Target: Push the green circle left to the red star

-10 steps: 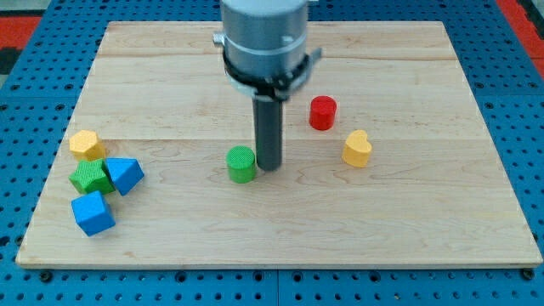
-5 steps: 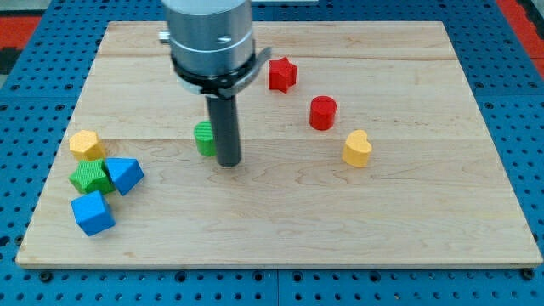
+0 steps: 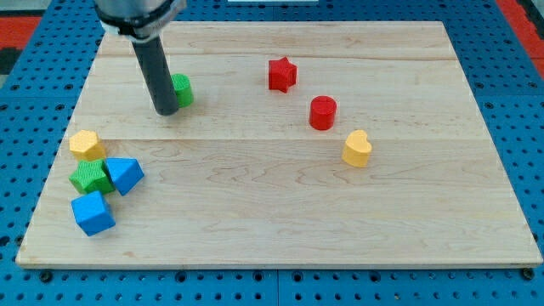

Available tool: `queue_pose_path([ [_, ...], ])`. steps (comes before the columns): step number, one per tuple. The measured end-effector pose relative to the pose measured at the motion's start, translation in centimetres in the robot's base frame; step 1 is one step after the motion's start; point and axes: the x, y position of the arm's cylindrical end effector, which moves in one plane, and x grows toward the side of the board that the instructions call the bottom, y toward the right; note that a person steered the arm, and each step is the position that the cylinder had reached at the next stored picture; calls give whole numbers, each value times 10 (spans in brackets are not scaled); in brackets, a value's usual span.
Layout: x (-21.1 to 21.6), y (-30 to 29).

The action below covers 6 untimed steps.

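Stood my tip in the far-left part of the table, near the top-left corner, with the dark rod rising straight up out of the top edge of the view. Touched or nearly touched the green circle on that block's left side, the rod covering part of the block's left edge. Carried no pincer at all, only the bare rod, so nothing released, clenched or grasped. Found the green circle well apart from the red star, which lay toward the middle of the table's top edge, to the right of the circle and slightly nearer that edge. Saw a red cylinder below and to the right of the star, and a yellow heart further down and right again, the three forming a loose diagonal line toward the table's right half. Noted a cluster close to the table's left edge, toward the bottom-left corner: a yellow block on top, a green block just beneath it, a blue triangular block touching the green one's right side, and a blue cube lowest of all.
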Motion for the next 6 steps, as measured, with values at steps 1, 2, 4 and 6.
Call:
queue_pose_path([
  [1, -4, -2],
  [2, -6, -11],
  [4, -18, 20],
  [6, 10, 19],
])
